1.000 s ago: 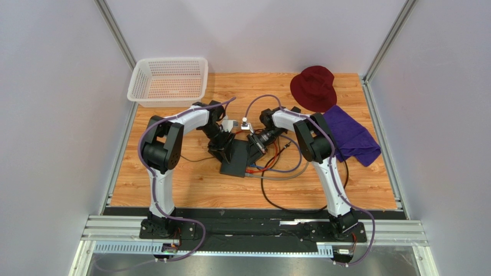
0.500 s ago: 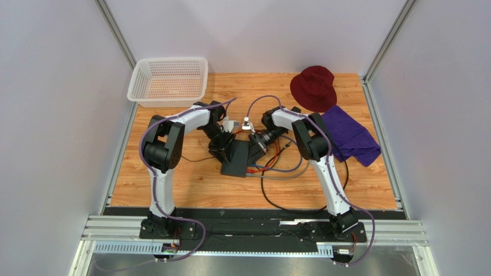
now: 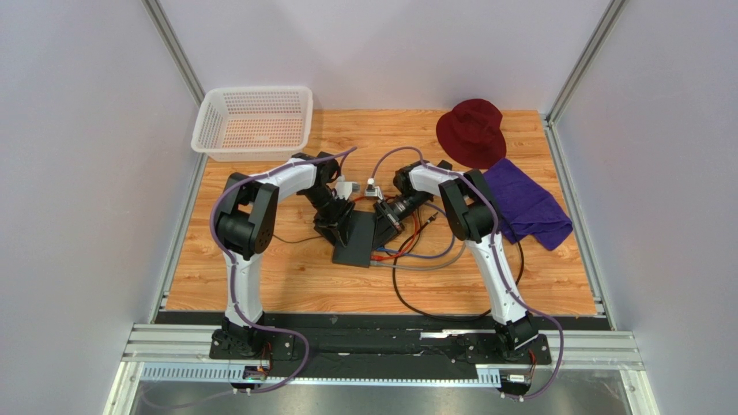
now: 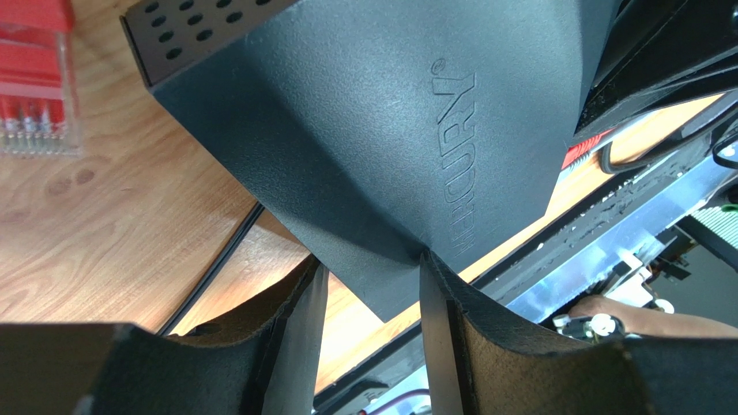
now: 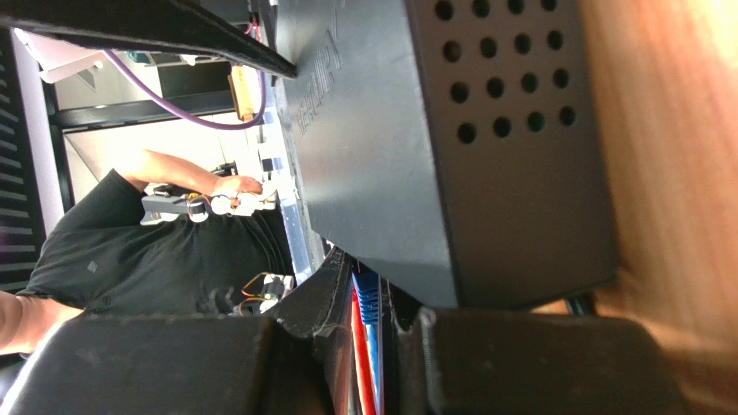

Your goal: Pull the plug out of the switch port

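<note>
The flat dark grey switch box (image 3: 353, 242) lies mid-table between both arms. My left gripper (image 3: 333, 216) straddles one of its corners. In the left wrist view one finger presses on the box's top face and the other is beyond its left edge, so it is shut on it. My right gripper (image 3: 387, 216) is at the box's right long edge. In the right wrist view it (image 5: 371, 303) is nearly shut on a blue plug (image 5: 364, 298), with a red cable (image 5: 358, 363) beside it, under the edge of the box (image 5: 433, 147). The switch port is hidden, so I cannot tell whether the plug is still seated in it.
Red, blue and grey cables (image 3: 424, 259) loop right of the box. A white basket (image 3: 254, 121) stands back left, with a maroon hat (image 3: 472, 130) and a purple cloth (image 3: 527, 206) back right. A red cable's clear plug lies near the box.
</note>
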Tool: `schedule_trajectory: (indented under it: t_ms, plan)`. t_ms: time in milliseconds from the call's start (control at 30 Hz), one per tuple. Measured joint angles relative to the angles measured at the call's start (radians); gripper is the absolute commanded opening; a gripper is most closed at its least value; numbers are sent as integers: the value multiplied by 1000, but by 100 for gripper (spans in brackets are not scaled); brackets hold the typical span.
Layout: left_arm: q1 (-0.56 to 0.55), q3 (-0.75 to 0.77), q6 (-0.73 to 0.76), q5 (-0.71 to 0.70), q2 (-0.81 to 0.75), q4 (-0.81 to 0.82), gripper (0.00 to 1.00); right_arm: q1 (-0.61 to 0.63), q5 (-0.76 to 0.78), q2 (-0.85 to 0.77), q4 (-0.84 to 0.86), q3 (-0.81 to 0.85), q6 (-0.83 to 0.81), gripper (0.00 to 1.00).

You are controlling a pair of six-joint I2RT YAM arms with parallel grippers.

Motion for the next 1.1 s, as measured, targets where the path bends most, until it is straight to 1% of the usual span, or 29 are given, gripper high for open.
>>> schedule_trajectory:
  t_ms: [133, 333, 467, 533, 633, 867, 967, 1100]
  plan:
    - [-2, 0, 3, 1, 0, 0, 49, -3, -12, -19, 40, -40, 4, 0]
    - [-7, 1, 6, 2, 1, 0, 49, -6, -7, -57, 125, -109, 74, 0]
    - [-11, 1, 9, 3, 2, -1, 49, -15, 5, -59, 104, -129, 143, 0]
    - [-11, 1, 12, 3, 2, -1, 49, -19, 35, -58, 83, -122, 147, 0]
    - [-12, 1, 14, 3, 2, -1, 49, -24, 48, -45, 34, -88, 115, 0]
    - [-12, 2, 18, 4, 2, -1, 49, -41, 52, -55, -3, -100, 50, 0]
    - [-12, 2, 23, 4, 1, -1, 50, -56, 100, -95, 5, -107, 21, 0]
    - [-13, 1, 31, 2, -1, 1, 51, -117, 139, -201, 49, -101, 6, 0]
